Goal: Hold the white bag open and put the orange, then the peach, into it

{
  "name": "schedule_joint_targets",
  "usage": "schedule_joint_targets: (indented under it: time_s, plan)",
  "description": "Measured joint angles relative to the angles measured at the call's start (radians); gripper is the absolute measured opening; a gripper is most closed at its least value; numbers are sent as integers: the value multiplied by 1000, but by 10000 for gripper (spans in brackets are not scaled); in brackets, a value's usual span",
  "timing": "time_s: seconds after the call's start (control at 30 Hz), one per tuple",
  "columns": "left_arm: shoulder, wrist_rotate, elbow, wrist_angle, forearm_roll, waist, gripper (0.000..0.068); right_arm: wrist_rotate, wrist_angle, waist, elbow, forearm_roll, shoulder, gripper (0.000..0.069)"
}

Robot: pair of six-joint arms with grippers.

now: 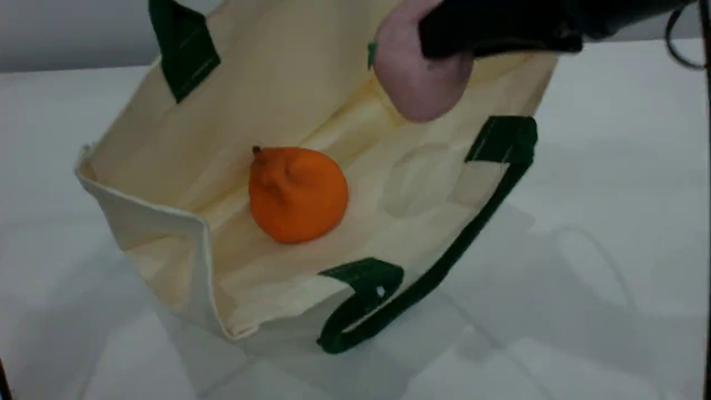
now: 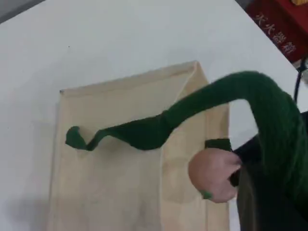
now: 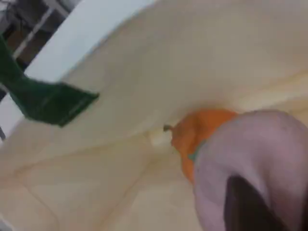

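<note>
White bag [image 1: 166, 166], center-left: matt cream canvas cloth, creased, w/ dark green woven strap handles [image 1: 444, 261]. Orange [image 1: 297, 194], mid frame: matt, bumpy skin. Peach [image 1: 416, 83], upper right: dull pink, smooth; table [image 1: 611, 250] smooth white, slight sheen.

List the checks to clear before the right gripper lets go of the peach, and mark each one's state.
1. Orange already inside the white bag: ok.
2. Peach held by the right gripper: ok.
3. Peach over the bag's opening, not outside the rim: ok.
4. Bag mouth held open by the green strap handle lifted up toward the left gripper: ok; the grip itself is out of sight.
5. Free floor in the bag beside the orange for the peach to land: ok.
6. Peach low enough to drop without bouncing out: cannot tell.
</note>
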Motion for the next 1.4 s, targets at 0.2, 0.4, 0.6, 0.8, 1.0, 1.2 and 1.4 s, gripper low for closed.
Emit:
schedule_joint_targets:
  time_s: [0.2, 0.4, 0.6, 0.8, 1.0, 1.2, 1.4]
  plan:
    - [1, 1, 0, 0, -1, 0, 71, 0, 13, 0, -42, -3, 99, 146]
    - [2, 1, 0, 2, -24, 0, 71, 0, 45, 17, -104, -2, 173, 146]
    - [2, 1, 0, 2, -26, 0, 71, 0, -1, 121, -173, -2, 233, 146]
    - [2, 1, 0, 2, -26, 0, 71, 0, -121, 200, -250, 0, 282, 155]
    - [2, 1, 0, 2, -22, 0, 71, 0, -145, 198, -268, 1, 282, 374]
    - [17, 15, 0, 1, -18, 0, 71, 0, -144, 198, -268, 0, 269, 542]
    - [40, 24, 0, 0, -18, 0, 71, 0, -175, 196, -268, -11, 176, 561]
